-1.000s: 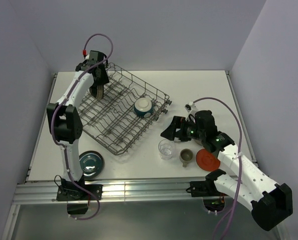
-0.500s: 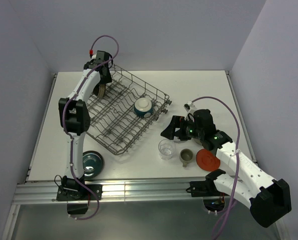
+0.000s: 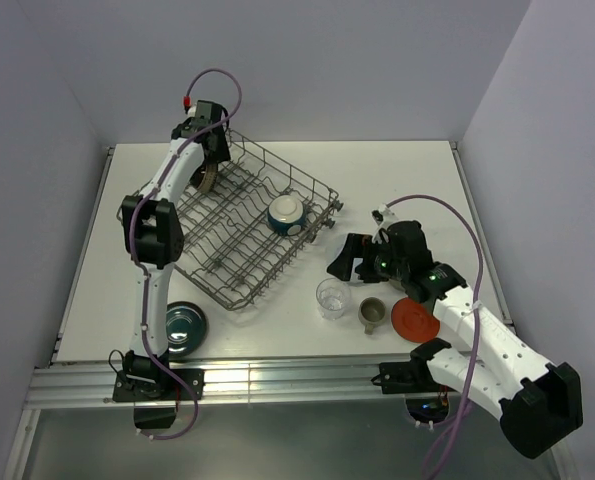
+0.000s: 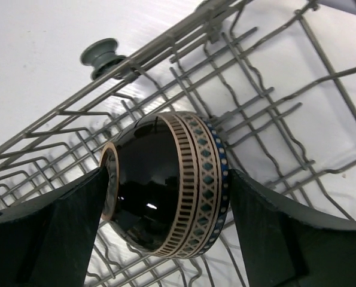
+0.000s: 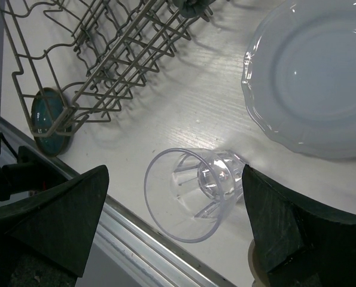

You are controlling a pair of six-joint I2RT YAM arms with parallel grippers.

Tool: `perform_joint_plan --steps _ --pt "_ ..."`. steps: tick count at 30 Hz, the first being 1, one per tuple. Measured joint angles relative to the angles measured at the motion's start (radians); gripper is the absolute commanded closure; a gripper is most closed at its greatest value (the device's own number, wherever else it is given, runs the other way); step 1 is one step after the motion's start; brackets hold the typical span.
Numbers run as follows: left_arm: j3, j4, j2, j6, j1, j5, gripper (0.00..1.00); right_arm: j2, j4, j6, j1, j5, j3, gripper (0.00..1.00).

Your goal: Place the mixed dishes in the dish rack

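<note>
Two risks: brown bowl (image 4: 166,203), left gripper (image 4: 169,185) hold unclear, tipping in dish rack (image 3: 227,255); wide right gripper (image 5: 175,179) toppling clear glass (image 5: 195,191).

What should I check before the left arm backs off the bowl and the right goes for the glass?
1. Brown bowl standing on edge inside the dish rack: ok.
2. Left pincer free of the bowl: cannot tell; its fingers sit close on both sides.
3. Right pincer open: ok.
4. Clear glass upright beyond the right fingers: ok.
5. Pale blue plate apart from the glass: ok.
</note>
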Motion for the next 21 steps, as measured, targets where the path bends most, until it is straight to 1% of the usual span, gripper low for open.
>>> perform_joint_plan --steps 1,11,15,19,21 --pt "0.0 0.003 0.0 0.0 -0.002 0.009 0.09 -0.006 -0.008 -0.001 0.0 0.007 0.0 0.0" --pt "-0.036 0.051 0.0 -0.007 -0.013 0.066 0.03 -0.083 -0.084 0.006 0.0 0.052 0.0 0.01" --pt "-0.061 0.057 -0.001 -0.018 -0.013 0.086 0.02 -0.104 -0.126 0.044 0.007 0.098 -0.006 0.04" --pt "-0.109 0.061 -0.042 -0.042 -0.014 0.117 0.02 -0.114 -0.178 0.087 0.036 0.165 -0.027 0.12" --pt "-0.126 0.055 -0.077 -0.054 -0.016 0.133 0.02 -0.1 -0.202 0.102 0.051 0.189 -0.035 0.14"
